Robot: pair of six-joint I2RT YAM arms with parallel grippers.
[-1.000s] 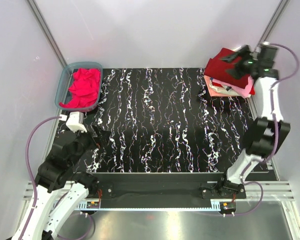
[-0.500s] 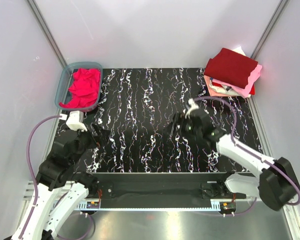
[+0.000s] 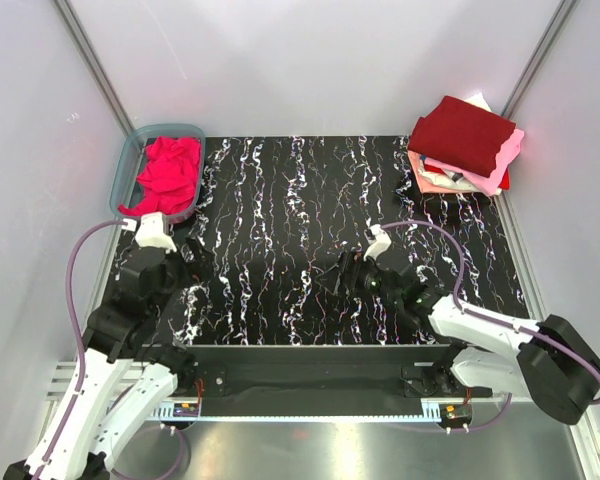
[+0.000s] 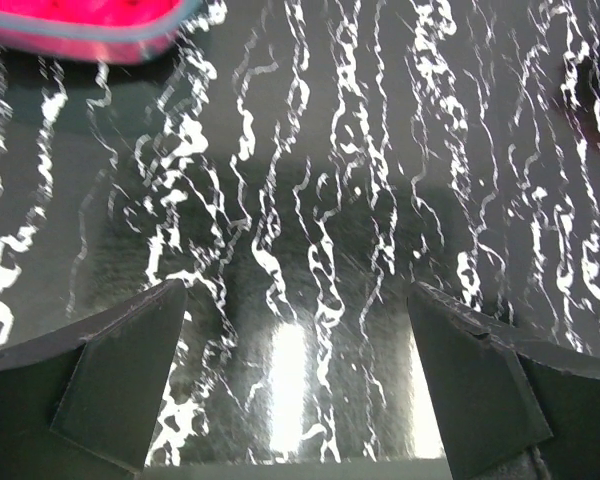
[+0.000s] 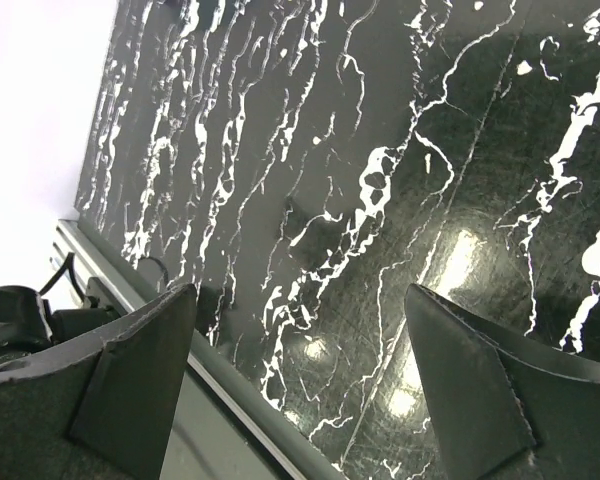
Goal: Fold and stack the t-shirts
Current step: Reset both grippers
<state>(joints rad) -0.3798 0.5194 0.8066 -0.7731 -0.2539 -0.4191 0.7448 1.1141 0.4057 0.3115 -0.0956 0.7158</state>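
- The black, white-veined glossy tabletop (image 3: pixel 280 200) carries all the things.
- A translucent blue-grey plastic tub (image 3: pixel 120 185) stands at the far left corner of the tabletop. A crumpled bright magenta-pink cloth t-shirt (image 3: pixel 165 172) lies inside it.
- A stack of folded t-shirts sits at the far right corner of the tabletop. The dark crimson red folded t-shirt (image 3: pixel 465 130) is on top, and a pale pink one (image 3: pixel 507 158) and a salmon one (image 3: pixel 435 182) show their edges under it.
- The left end effector (image 3: pixel 195 270) hangs over the near left part of the tabletop, near the tub. Its jaws stand wide apart and nothing is between them. Its wrist view shows only tabletop between the fingers (image 4: pixel 130 380), with the tub's rim (image 4: pixel 80 35) at the top edge.
- The right end effector (image 3: pixel 345 275) hangs low over the near middle of the tabletop, well apart from the stack. Its jaws are also wide, and its wrist view shows only bare tabletop between the fingers (image 5: pixel 140 370).
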